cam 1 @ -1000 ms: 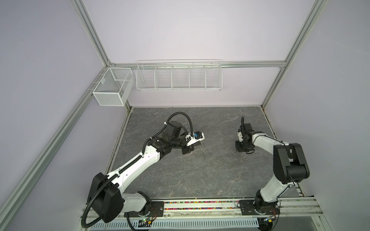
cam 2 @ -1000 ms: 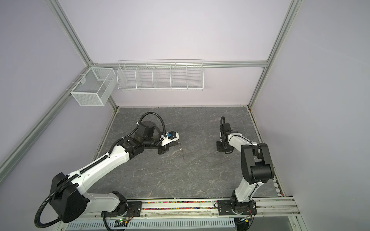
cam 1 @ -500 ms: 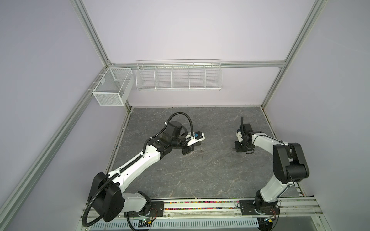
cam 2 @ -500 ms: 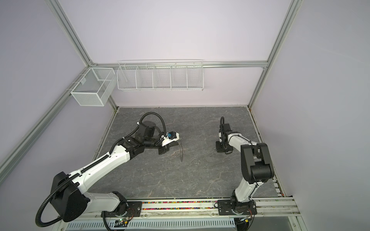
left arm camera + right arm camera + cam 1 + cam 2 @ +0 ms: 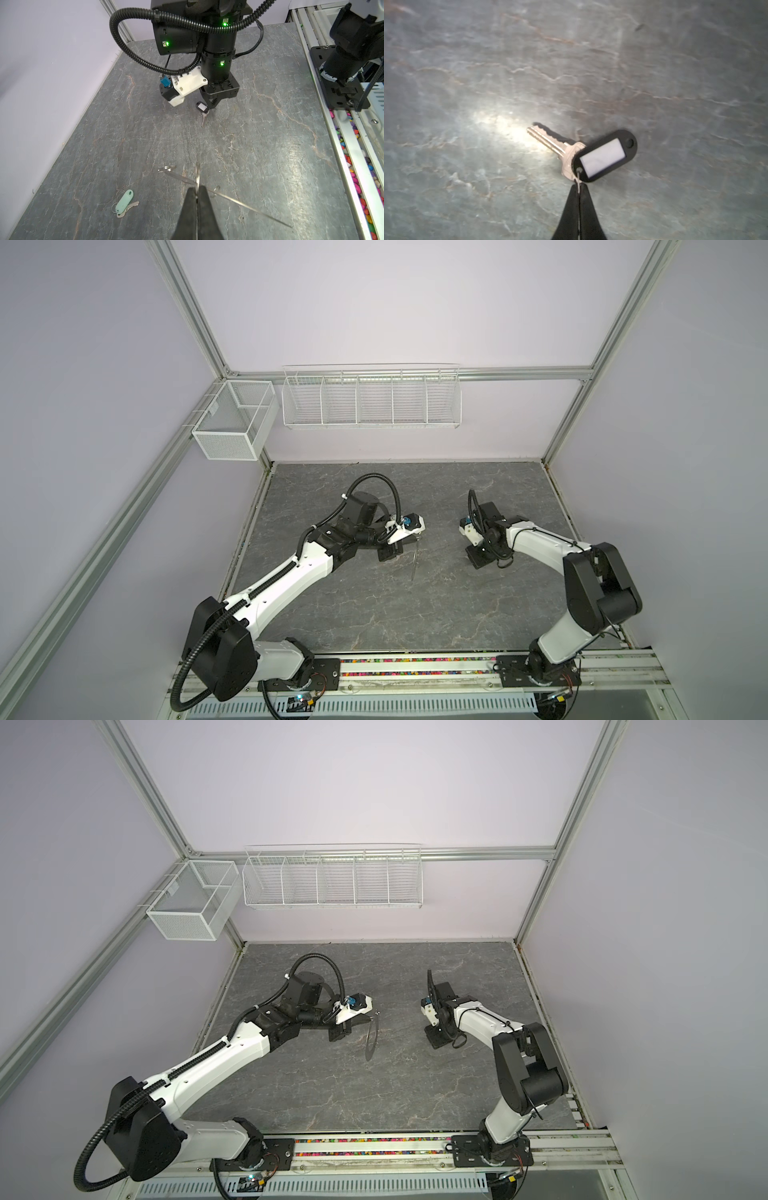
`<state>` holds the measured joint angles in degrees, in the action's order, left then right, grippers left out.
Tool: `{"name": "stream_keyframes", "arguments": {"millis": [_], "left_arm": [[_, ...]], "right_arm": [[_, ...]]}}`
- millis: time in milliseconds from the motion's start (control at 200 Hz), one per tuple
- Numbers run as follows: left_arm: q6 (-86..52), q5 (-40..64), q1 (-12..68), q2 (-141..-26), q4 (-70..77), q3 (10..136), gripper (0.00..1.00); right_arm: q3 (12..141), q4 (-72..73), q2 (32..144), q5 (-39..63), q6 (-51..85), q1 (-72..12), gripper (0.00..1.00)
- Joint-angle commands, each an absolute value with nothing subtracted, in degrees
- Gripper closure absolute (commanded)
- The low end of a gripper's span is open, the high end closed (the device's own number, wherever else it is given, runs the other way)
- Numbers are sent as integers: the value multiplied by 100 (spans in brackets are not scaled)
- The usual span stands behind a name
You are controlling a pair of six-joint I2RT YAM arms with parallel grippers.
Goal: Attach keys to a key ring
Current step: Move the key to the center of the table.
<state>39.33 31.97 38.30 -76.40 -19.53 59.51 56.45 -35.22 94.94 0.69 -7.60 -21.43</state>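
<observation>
Gripping the key ring [image 5: 228, 199] by a small wire loop on its rim, the left claw [image 5: 196, 190] is clenched. The disc is held on edge above the desk [image 5: 270, 124], and its thin profile runs out past both sides of the claw tips. A second small loop [image 5: 167, 168] sits toward one end of that profile. In a top view the key ring [image 5: 414, 560] reads as a thin, near-upright sliver just below the claw.

Note: the right claw [image 5: 578, 187] is clenched on the wire loop of the black-tag key [image 5: 550, 143], tips right at the key's head. The blade looks to rest on the desk. Its long axis runs slantwise away from the right claw, roughly toward the left claw. The black tag [image 5: 602, 158] lies over the key's head, angled off from the blade. It has a white label window with no writing legible.

Note: the green-tag key [image 5: 133, 205] lies flat on the desk, untouched. It is near the left claw but apart from it, and well apart from the right claw. The pale green tag [image 5: 124, 200] and the key fan out from a shared loop, the blade at an angle to the tag's long axis. Markings cannot be made out.
</observation>
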Motion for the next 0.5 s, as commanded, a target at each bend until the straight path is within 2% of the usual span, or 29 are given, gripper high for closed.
{"name": "stream_keyframes", "arguments": {"millis": [0,495], "left_arm": [[4061,3262,3814,-7468,-1960,5843,100],[4219,3050,3814,-7061,-2066,5520,100]], "right_arm": [[5596,-3714,9510,316,-1136,-2474,94],[5891,-3638,9909,169,-756,-3565,94]]}}
